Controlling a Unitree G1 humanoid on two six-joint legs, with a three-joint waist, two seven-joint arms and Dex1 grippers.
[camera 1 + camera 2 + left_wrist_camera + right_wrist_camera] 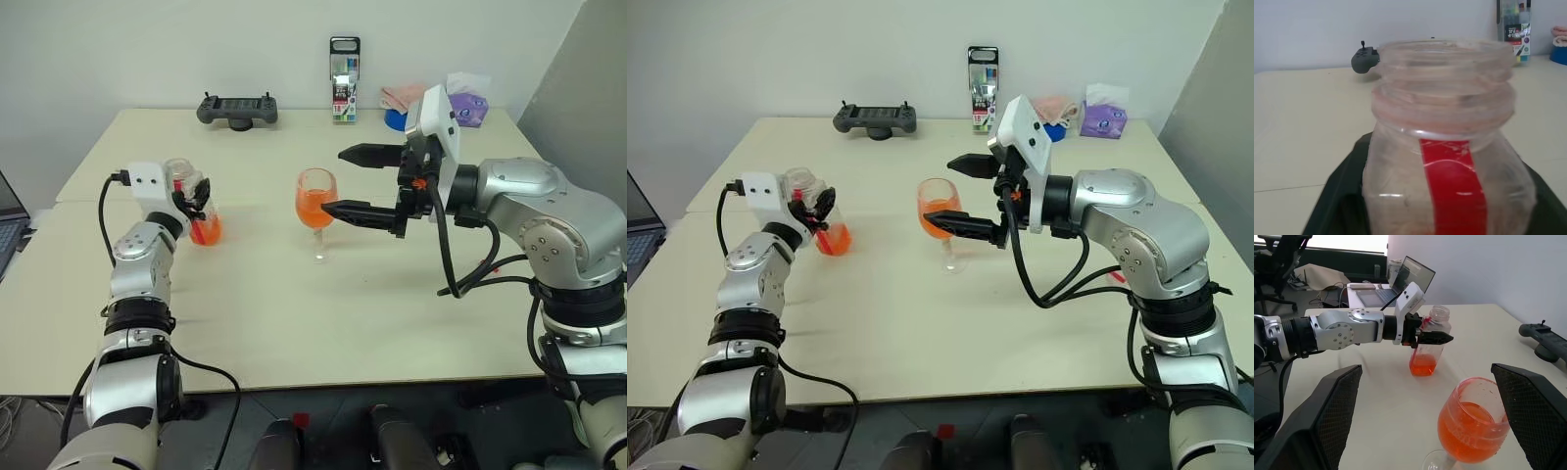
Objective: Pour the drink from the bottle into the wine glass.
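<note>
Bottle [1429, 345] stands upright on the table [294, 323], uncapped, between my left gripper [1436, 338] fingers; whether they pinch it, I cannot tell. Wine glass [315, 208], about half full, stands nearer my right gripper [351, 182], whose fingers are spread wide short of its bowl.

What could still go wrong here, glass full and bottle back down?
1. The right gripper stands open with its fingertips close to the wine glass; a sideways move could tip it and spill the drink.
2. The left gripper is around the uncapped bottle, which holds leftover liquid; pulling back crookedly could topple it.
</note>
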